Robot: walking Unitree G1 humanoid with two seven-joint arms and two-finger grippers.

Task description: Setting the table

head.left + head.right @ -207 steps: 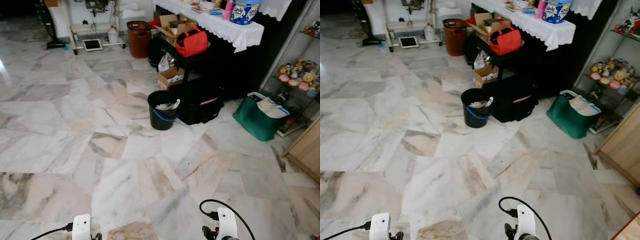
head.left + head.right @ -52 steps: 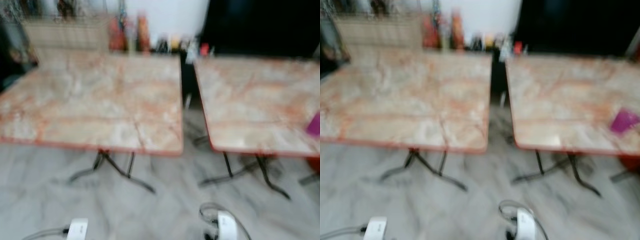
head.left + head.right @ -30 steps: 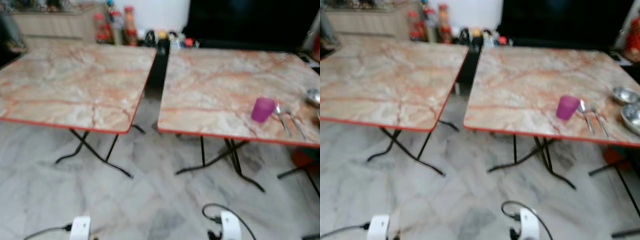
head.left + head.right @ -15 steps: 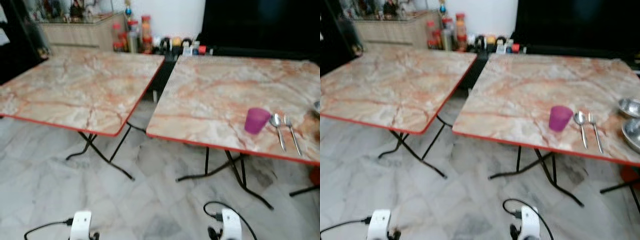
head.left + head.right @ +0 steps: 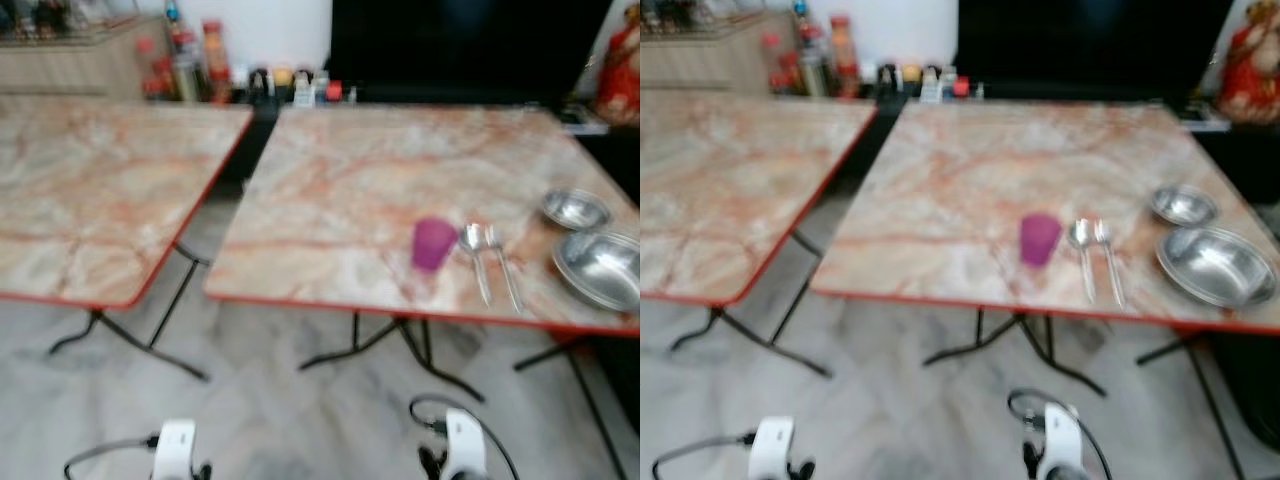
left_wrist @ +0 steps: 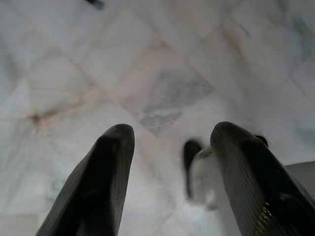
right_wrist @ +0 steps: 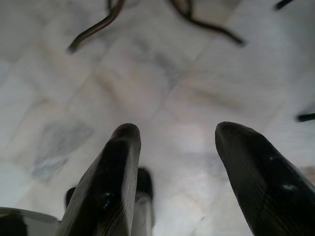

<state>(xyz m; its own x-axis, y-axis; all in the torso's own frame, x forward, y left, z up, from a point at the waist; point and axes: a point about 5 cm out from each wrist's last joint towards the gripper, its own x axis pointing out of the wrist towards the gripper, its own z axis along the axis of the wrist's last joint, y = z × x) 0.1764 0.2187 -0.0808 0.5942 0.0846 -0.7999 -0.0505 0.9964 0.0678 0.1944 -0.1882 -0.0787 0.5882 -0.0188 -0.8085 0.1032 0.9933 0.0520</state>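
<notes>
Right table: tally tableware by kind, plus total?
Cup, purple: 1
Spoon: 1
Fork: 1 (blurred, likely a fork)
Steel bowls: 2, small bowl and large bowl
Total: 5, bowls toward the right side of the right table, the rest near the middle.

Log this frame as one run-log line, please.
phase: approaching right table | on it: purple cup, spoon, fork, two steel bowls | left claw: open, idle | right claw: open, idle
</notes>
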